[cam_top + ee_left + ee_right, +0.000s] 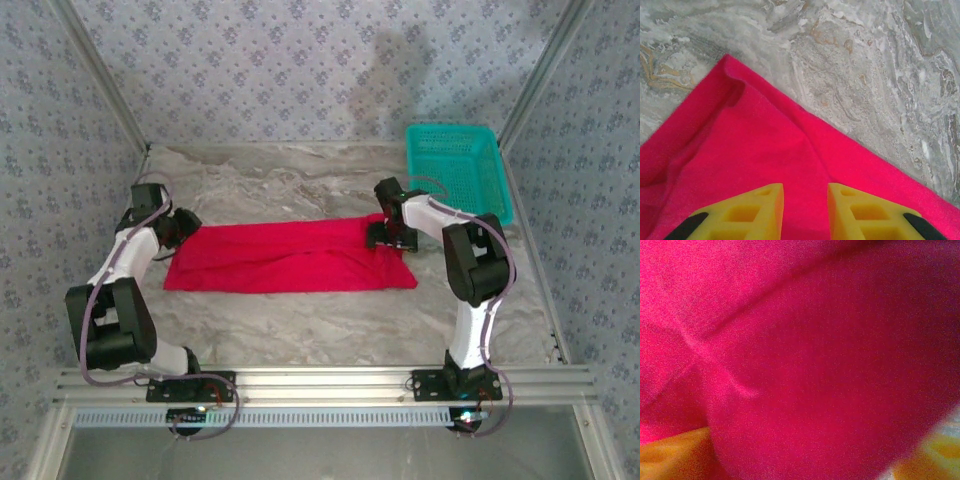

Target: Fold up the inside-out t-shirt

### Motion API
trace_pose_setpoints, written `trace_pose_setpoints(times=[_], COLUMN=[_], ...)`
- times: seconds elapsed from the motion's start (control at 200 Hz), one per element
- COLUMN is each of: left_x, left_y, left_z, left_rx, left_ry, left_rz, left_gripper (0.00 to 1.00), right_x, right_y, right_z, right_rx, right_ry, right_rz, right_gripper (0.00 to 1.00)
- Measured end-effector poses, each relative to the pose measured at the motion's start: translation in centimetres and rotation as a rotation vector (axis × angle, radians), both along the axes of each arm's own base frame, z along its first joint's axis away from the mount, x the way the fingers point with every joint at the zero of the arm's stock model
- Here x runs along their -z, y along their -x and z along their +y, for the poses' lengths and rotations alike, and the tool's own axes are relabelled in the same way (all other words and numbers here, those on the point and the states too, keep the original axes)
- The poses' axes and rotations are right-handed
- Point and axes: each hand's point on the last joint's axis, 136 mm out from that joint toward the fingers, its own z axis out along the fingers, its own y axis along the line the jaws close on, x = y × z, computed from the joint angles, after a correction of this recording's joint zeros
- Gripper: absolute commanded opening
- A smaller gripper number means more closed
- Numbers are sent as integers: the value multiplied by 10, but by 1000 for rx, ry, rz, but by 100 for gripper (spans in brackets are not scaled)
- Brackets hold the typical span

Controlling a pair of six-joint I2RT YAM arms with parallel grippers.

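Note:
The red t-shirt (290, 258) lies as a long flat strip across the middle of the marble-patterned table (300, 320). My left gripper (185, 222) is at its left end. In the left wrist view its yellow fingers (752, 210) stand apart over the cloth (755, 145) near a corner, and the left gripper (805, 187) is open with nothing between them. My right gripper (390, 238) is low on the strip's right end. There the red cloth (830, 340) bulges close to the camera, and the right gripper (810, 450) has its yellow fingers (675, 455) far apart at the bottom corners.
A teal mesh basket (455, 165) stands at the back right, just behind the right arm. Patterned walls and metal posts enclose the table on three sides. Bare tabletop (880, 75) lies beyond the shirt's left corner and in front of the strip.

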Motion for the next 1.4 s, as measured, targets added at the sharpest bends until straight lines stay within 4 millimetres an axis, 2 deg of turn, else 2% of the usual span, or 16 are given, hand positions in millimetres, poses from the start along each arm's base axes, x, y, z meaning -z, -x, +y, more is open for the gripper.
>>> trace_pose_setpoints(times=[0.15, 0.255, 0.42, 0.52, 0.62, 0.765, 0.959, 1.054, 1.194, 1.284, 1.399], left_x=[1, 1, -7, -15, -21, -30, -42, -46, -47, -46, -45], left_y=[2, 3, 4, 4, 5, 4, 7, 8, 11, 13, 16], left_z=[2, 1, -6, -10, -12, 2, 31, 39, 53, 64, 74], left_rx=[-3, 2, 21, 28, 32, -4, -96, -120, -163, -193, -222], left_ry=[7, 18, 49, 65, 86, 121, 154, 164, 171, 169, 169], left_rz=[7, 11, -10, -31, -48, -67, -99, -112, -115, -118, -116], left_gripper=[28, 28, 28, 28, 28, 28, 28, 28, 28, 28, 28], right_x=[0, -2, -15, -41, -72, -122, -183, -204, -208, -200, -185], right_y=[-3, -3, 13, 19, 22, 23, 31, 28, 17, 12, 9], right_z=[-2, 2, -3, -5, 7, 58, 143, 190, 257, 298, 341], right_rx=[18, 12, 1, -12, -49, -132, -212, -228, -250, -272, -297], right_ry=[-9, -32, -21, -11, -16, -72, -200, -268, -338, -364, -401], right_rz=[-12, -35, -43, -82, -142, -245, -352, -381, -384, -370, -355], right_gripper=[35, 20, 7, 3, 3, 3, 4, 4, 4, 4, 5])
